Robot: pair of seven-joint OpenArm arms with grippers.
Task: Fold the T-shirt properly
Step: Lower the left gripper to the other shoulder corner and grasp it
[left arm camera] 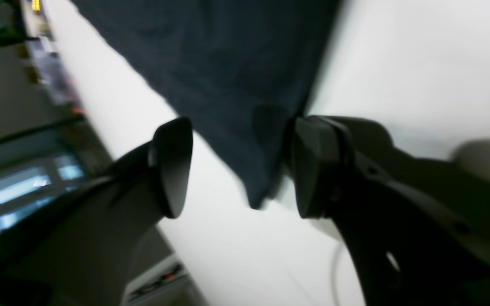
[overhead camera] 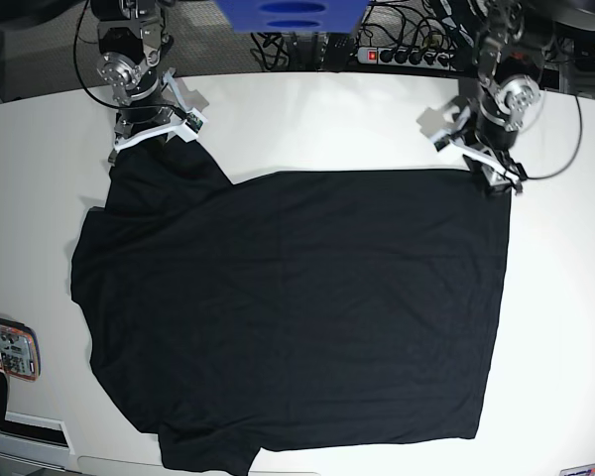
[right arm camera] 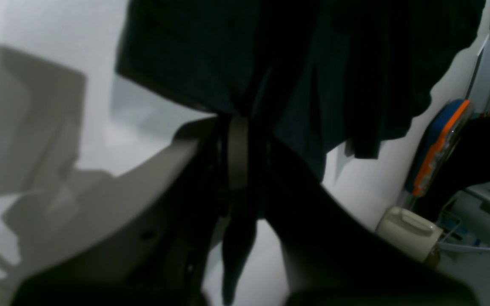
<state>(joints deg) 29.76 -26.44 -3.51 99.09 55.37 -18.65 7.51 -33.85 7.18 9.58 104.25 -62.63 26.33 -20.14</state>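
Gripping a bunched fold of cloth, the right pincer [right arm camera: 238, 153] is clenched on the T-shirt [overhead camera: 297, 307], whose dark fabric is squeezed between its two fingers and trails below them in the right wrist view. In the base view this pincer [overhead camera: 157, 134] sits at the garment's far left corner, by the sleeve. The left pincer [left arm camera: 236, 165] is released: its two fingers stand apart with a corner of the T-shirt [left arm camera: 228, 85] lying between them, cloth close to one pad but not pinched. Seen from the base, it [overhead camera: 491, 164] hovers at the shirt's far right corner. One T-shirt lies spread mostly flat across the white desk [overhead camera: 565, 297], reaching almost to the near edge. One orange-and-blue object [overhead camera: 5, 347] rests at the desk's left edge, just beside the cloth.
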